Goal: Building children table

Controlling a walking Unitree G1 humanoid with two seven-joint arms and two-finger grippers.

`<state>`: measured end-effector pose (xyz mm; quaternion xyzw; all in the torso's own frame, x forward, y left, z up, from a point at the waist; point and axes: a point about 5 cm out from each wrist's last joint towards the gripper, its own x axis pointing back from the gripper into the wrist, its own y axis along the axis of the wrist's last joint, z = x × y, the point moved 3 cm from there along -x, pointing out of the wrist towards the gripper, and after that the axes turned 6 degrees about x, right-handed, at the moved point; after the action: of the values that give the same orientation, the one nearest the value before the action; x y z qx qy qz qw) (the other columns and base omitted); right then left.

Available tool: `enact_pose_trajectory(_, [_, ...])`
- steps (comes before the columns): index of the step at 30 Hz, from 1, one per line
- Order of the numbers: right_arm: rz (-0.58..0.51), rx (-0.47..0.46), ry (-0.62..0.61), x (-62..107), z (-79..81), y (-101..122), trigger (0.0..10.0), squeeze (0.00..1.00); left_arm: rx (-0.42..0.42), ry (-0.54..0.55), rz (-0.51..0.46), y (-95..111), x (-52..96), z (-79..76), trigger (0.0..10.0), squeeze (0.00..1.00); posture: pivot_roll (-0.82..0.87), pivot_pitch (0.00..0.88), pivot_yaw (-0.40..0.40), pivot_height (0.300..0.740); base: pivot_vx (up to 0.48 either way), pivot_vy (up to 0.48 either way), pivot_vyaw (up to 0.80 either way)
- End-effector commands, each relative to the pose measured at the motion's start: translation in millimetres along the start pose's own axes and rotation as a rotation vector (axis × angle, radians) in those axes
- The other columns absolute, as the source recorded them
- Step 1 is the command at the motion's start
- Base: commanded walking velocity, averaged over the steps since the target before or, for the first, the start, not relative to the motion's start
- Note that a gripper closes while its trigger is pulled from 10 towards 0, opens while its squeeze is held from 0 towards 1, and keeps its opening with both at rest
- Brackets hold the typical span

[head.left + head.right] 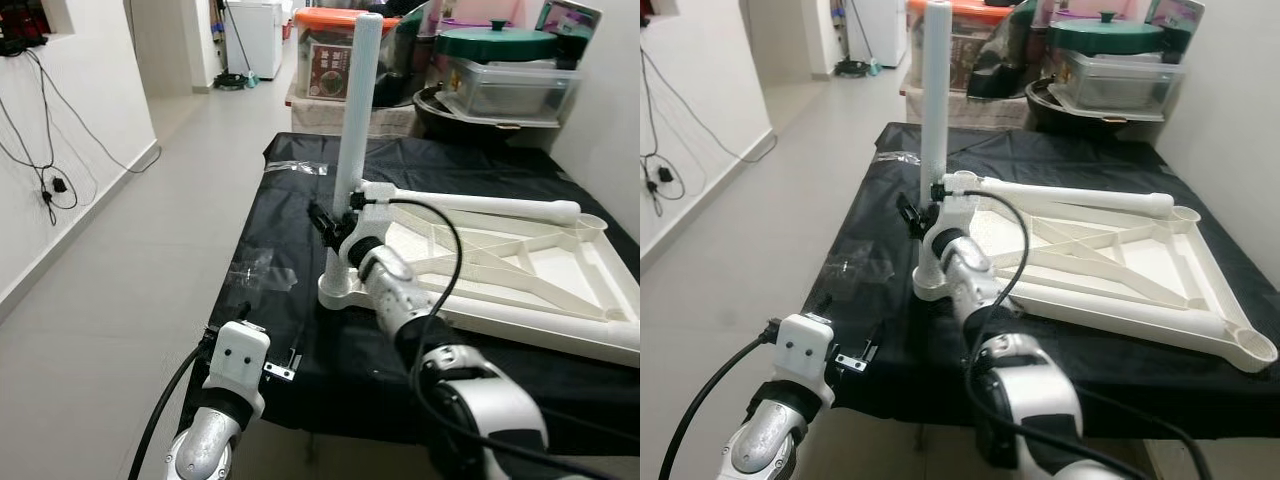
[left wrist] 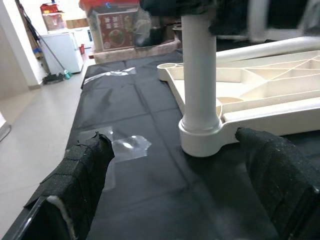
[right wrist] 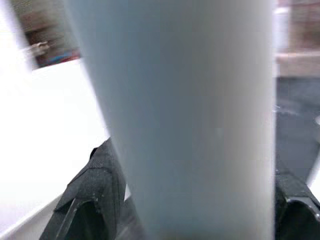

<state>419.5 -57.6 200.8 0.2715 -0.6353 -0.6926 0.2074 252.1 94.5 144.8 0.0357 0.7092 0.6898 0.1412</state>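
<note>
Black-covered tabletop [image 1: 290, 330]: carries the white children's table top [image 1: 520, 270], laid underside up so its corner sockets face upward. Table leg [image 1: 355, 110]: upright in the near corner socket, right tool [image 1: 335, 222] open around its lower part. Left tool [image 2: 170, 185]: fingers spread wide, empty, near the tabletop's edge.

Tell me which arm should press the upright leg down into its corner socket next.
Right. The right gripper is already at the upright leg, its fingers on either side of it just above the corner socket. The left gripper hangs open near the table edge, away from the leg.
</note>
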Motion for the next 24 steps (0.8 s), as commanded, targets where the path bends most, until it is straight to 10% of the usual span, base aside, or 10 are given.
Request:
enact_pose_trajectory(1, [0.079,-0.023,0.251,-2.3,27.3,-11.5,10.0,0.0,0.004,-0.013,0.008,-2.2,0.3,-2.9,10.0,0.0,0.01,0.0,-0.047,0.74,0.0,0.0,0.0])
enact_pose_trajectory(14, [0.264,0.003,0.876,15.1,76.8,-21.1,9.9,0.0,-0.006,-0.002,0.005,-1.2,0.1,0.3,10.0,0.0,0.04,0.0,-0.071,0.74,0.0,0.0,0.0])
enact_pose_trajectory(15, [0.256,-0.027,0.933,17.4,80.8,-18.2,0.0,0.0,-0.007,-0.001,0.005,-1.2,0.2,0.2,10.0,0.0,0.05,0.0,-0.071,0.74,0.0,0.0,0.0])
enact_pose_trajectory(20, [0.247,-0.049,0.98,19.2,84.2,-15.8,0.0,0.0,-0.007,0.0,0.005,-1.2,0.3,0.0,10.0,0.0,0.05,0.0,-0.071,0.74,0.0,0.0,0.0])
enact_pose_trajectory(24, [0.2,0.058,0.623,-2.2,69.4,-22.5,0.0,0.0,-0.004,-0.003,0.007,-2.2,0.5,-1.7,10.0,0.0,0.04,0.0,-0.069,0.74,0.0,0.0,0.0])
